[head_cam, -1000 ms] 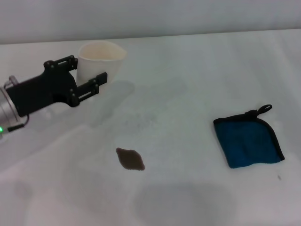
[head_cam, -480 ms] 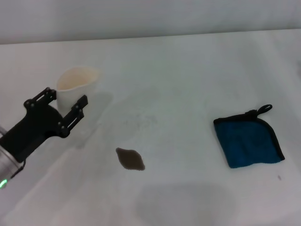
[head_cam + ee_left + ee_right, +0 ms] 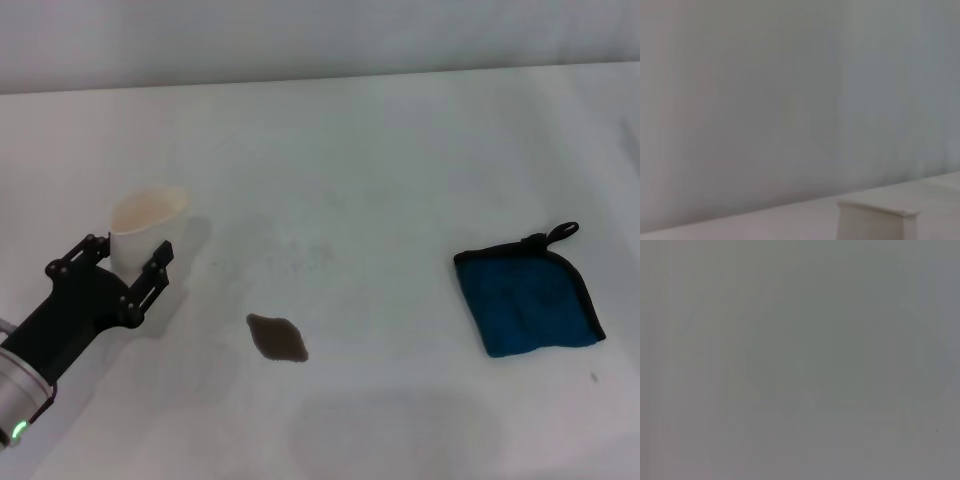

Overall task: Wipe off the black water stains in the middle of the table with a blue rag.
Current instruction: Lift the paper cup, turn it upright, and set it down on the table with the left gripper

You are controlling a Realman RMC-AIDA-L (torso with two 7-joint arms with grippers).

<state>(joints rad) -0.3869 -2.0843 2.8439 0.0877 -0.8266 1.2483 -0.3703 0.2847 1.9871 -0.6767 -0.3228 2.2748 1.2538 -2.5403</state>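
The black water stain [image 3: 278, 337] is a small dark brown blotch on the white table [image 3: 400, 180], near the front middle. The blue rag [image 3: 530, 300] lies flat at the right, its black loop pointing to the far right corner. My left gripper [image 3: 125, 258] is at the left of the table, to the left of the stain, shut on a pale cream cup [image 3: 146, 218] held upright between its black fingers. The cup's rim also shows in the left wrist view [image 3: 875, 220]. My right gripper is out of view; the right wrist view shows only plain grey.
A grey wall runs behind the table's far edge [image 3: 320, 80]. Faint grey scuffs [image 3: 300, 260] mark the tabletop between the cup and the rag.
My left gripper has carried the cream cup from the far left of the table toward the near left, drawing back and lower. The rag and the stain have not moved.
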